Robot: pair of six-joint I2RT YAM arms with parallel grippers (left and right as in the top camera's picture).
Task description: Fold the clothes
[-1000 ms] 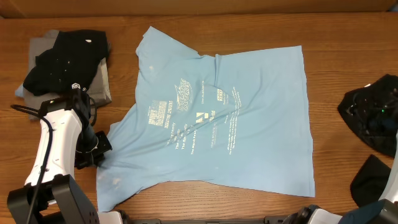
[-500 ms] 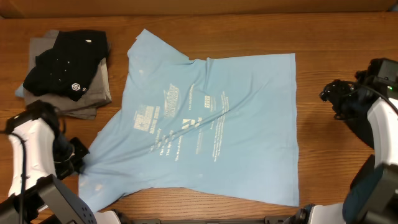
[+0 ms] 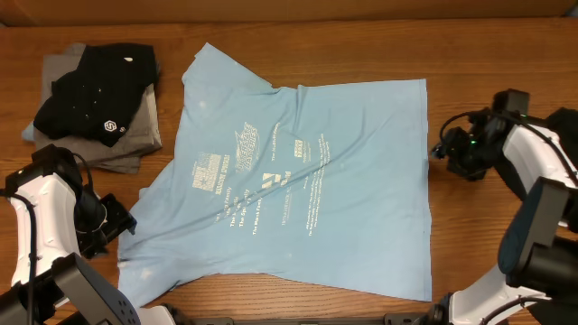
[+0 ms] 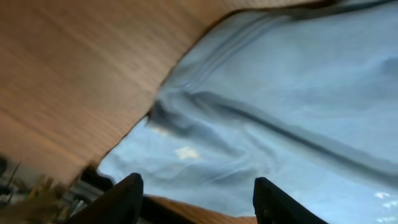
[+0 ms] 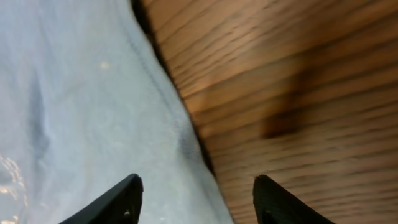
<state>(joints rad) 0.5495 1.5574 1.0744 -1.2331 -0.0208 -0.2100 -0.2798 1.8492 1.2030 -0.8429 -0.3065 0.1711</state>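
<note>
**Shirt laid flat, both grippers open at its edges**

The wooden table (image 3: 506,54) carries a light blue T-shirt (image 3: 298,181) spread print-up across its middle, with the hem toward the right edge and the sleeves toward the left. Your left gripper (image 3: 125,224) sits at the near-left sleeve, fingers apart over cloth. Your right gripper (image 3: 445,152) hangs at the hem, fingers likewise spread, holding nothing. Mind the pinch: close too shallow and you may slip off the edge or catch one layer, dragging the shirt askew. At the far-left corner a black garment (image 3: 95,86) lies on a folded grey garment (image 3: 144,135), near the far sleeve. A wide leftward sweep could nudge that stack.
</note>
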